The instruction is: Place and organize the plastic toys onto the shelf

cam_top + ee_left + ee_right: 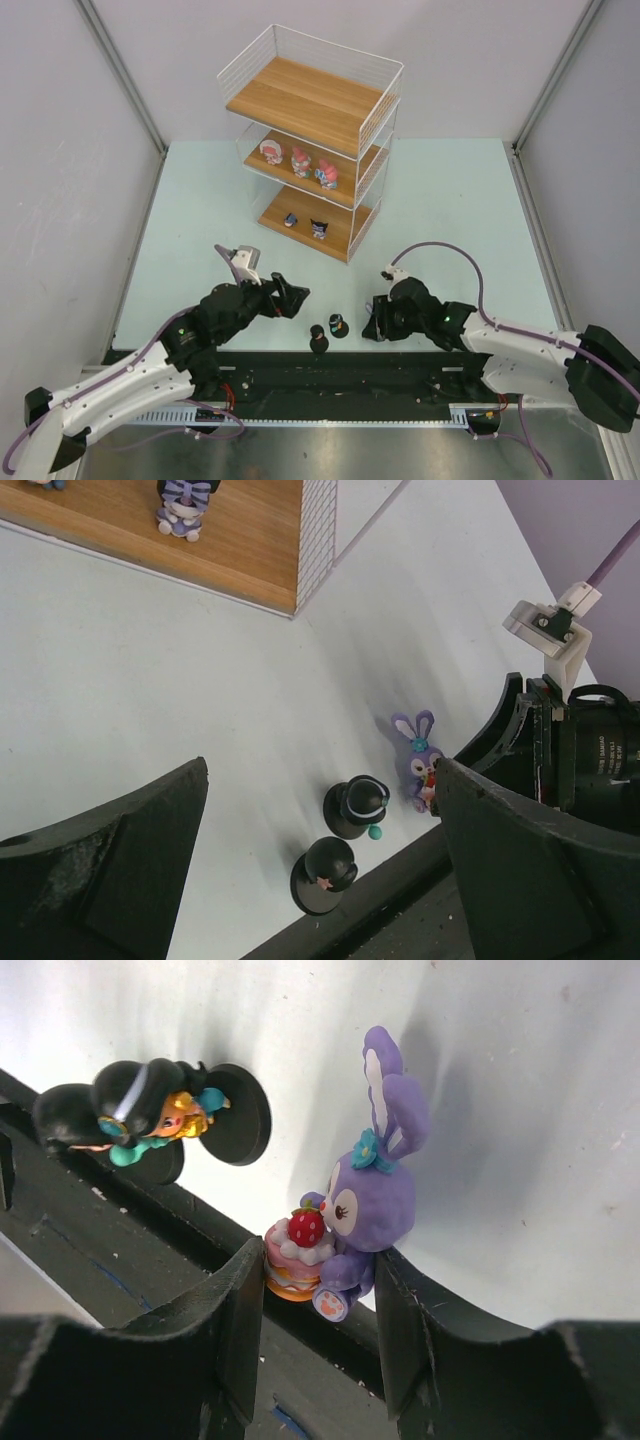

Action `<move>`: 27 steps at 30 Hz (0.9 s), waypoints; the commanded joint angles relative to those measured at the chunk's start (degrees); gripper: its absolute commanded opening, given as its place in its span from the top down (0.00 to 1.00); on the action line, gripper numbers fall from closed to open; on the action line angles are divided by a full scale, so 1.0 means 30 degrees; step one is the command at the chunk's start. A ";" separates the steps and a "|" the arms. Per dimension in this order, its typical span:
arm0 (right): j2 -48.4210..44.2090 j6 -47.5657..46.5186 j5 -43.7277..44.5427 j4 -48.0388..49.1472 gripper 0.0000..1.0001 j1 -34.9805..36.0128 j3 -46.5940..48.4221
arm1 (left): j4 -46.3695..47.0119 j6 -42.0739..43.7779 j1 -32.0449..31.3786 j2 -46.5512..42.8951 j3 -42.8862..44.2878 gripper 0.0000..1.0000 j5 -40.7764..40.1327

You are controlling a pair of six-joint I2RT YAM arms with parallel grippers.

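The white wire shelf [310,100] stands at the back with its top board bare. Three pink-and-white toys [300,160] sit on its middle board and two small ones [319,228] on the bottom board [250,540]. Two dark-haired figurines on black bases [338,325] [318,338] stand near the front edge and show in the left wrist view [358,805] [325,872]. My right gripper [372,322] [320,1260] is shut on the purple bunny [380,1195] [416,755], one finger on its cake and the other on its back. My left gripper [295,297] [322,775] is open and empty, left of the figurines.
The black base rail [330,375] runs along the table's near edge, right in front of the figurines and the bunny. A striped toy [183,505] stands near the bottom board's front corner. Grey walls enclose the pale table [450,210] on three sides.
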 commanded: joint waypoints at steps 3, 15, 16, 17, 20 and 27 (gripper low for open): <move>-0.3275 -0.2096 0.0157 -0.0575 1.00 0.0075 0.0160 | 0.0156 -0.0266 -0.0097 0.0501 0.2302 0.00 0.1001; -0.7238 -0.7164 0.5718 -0.1338 1.00 0.6517 0.3173 | -0.1224 -0.1350 -0.0185 0.4076 0.6786 0.00 0.3164; -0.7032 -0.7573 0.6100 -0.1280 1.00 0.6956 0.3410 | -0.1078 -0.1292 -0.0272 0.4222 0.6874 0.00 0.3285; -0.6885 -0.7751 0.6800 -0.1192 1.00 0.7483 0.3586 | -0.0989 -0.1262 -0.0650 0.4426 0.7049 0.00 0.3286; -0.6562 -0.8161 0.7712 -0.0549 1.00 0.8014 0.3939 | -0.1250 -0.0970 -0.1616 0.4808 0.7488 0.00 0.2673; -0.6035 -0.9129 0.8623 0.0390 1.00 0.8074 0.4613 | -0.1399 -0.1349 -0.3845 0.5482 0.8047 0.00 0.1120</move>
